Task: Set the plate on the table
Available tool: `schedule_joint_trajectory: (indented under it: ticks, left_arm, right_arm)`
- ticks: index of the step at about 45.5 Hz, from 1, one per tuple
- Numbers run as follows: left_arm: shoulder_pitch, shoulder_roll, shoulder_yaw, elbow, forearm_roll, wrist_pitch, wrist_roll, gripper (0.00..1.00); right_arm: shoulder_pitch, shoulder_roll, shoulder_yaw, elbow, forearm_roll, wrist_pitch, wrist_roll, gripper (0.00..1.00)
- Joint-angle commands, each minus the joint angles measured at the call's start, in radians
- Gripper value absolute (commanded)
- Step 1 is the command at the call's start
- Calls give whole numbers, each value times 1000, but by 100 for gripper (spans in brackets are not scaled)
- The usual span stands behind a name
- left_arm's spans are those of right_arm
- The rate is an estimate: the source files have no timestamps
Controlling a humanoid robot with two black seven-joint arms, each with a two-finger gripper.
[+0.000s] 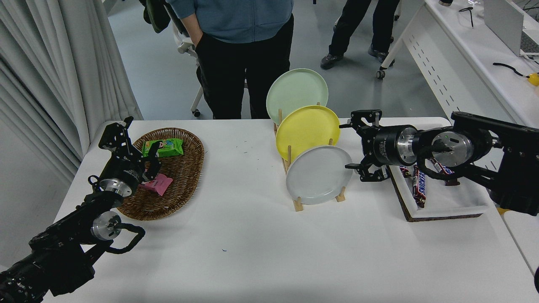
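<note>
We see the right gripper (353, 145) wide open and holding nothing, just right of the grey plate (319, 174), not touching it. The arm behind it hides part of the white tray (446, 202) and some chocolate bars (419, 185). The plate stands upright in the front slot of the wooden rack (298, 205) on the table (261, 252), before the yellow plate (307, 130) and the green plate (297, 90). Far left of the rack, the left gripper (139, 141) is parked open over the wicker basket (181, 176)

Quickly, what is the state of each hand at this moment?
Left hand: open, holding nothing, parked over the wicker basket.
Right hand: open, holding nothing, just right of the grey plate.
</note>
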Motion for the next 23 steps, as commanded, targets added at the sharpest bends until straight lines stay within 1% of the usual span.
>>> schedule_joint_trajectory:
  ticks: [1, 2, 5, 23]
  left_arm:
    - [0, 0, 0, 0, 0, 0, 0, 100]
    - [0, 0, 0, 0, 0, 0, 0, 100]
    - [0, 0, 0, 0, 0, 0, 0, 100]
    - [0, 0, 0, 0, 0, 0, 0, 100]
  right_arm:
    - [-25, 26, 50, -39, -26, -31, -6, 96]
    - [-25, 29, 48, -43, -24, -42, -6, 94]
    - [-25, 36, 39, -48, -24, -65, -6, 94]
    - [-28, 124, 33, -132, -21, -77, -5, 94]
